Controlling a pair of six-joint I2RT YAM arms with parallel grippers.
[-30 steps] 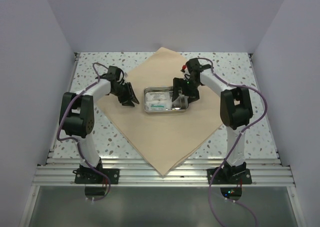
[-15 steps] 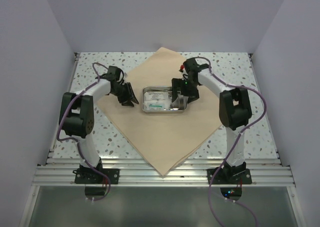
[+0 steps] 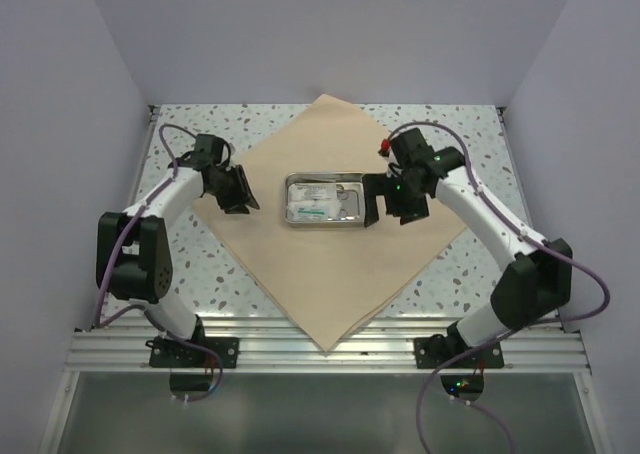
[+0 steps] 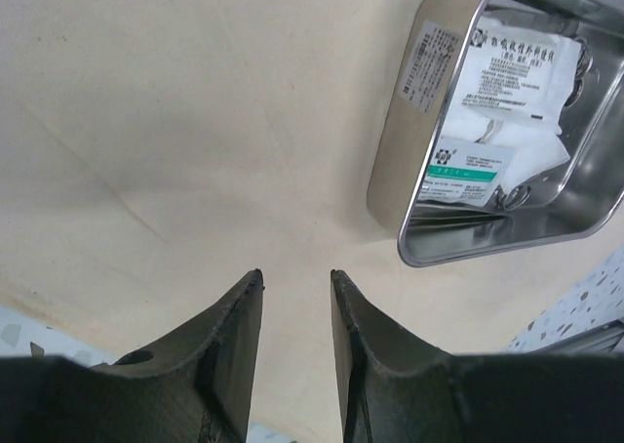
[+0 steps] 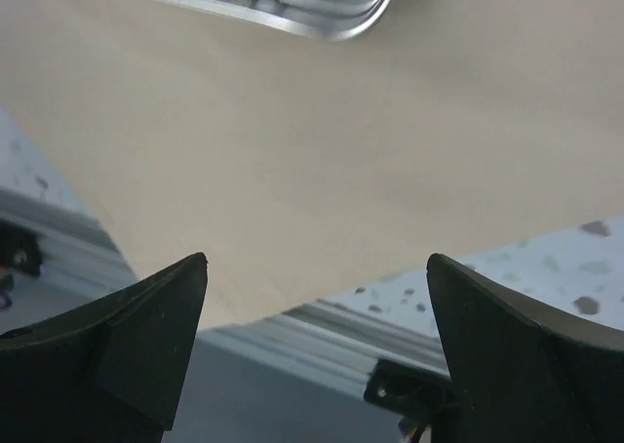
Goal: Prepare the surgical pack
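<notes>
A big beige cloth (image 3: pixel 330 274) lies as a diamond on the table. A small steel tray (image 3: pixel 290 202) sits on its middle, holding white packets (image 4: pixel 512 72) with printed labels. Metal ring handles (image 4: pixel 509 197) peek out beneath them. My left gripper (image 3: pixel 240 189) hovers over the cloth (image 4: pixel 195 121) left of the tray (image 4: pixel 390 170), its fingers a narrow gap apart with nothing between. My right gripper (image 3: pixel 390 209) is just right of the tray, open wide and empty. In the right wrist view only the tray's rim (image 5: pixel 322 28) shows, above the gripper (image 5: pixel 317 260).
The speckled table (image 3: pixel 190 264) shows around the cloth's corners. An aluminium rail (image 3: pixel 320 349) runs along the near edge, also in the right wrist view as the rail (image 5: pixel 322 331). Plain walls close in on three sides.
My right gripper has pulled back out of the tray to its right side, the elbow swinging outward. The left gripper has drifted slightly left. The tray slid a little left.
</notes>
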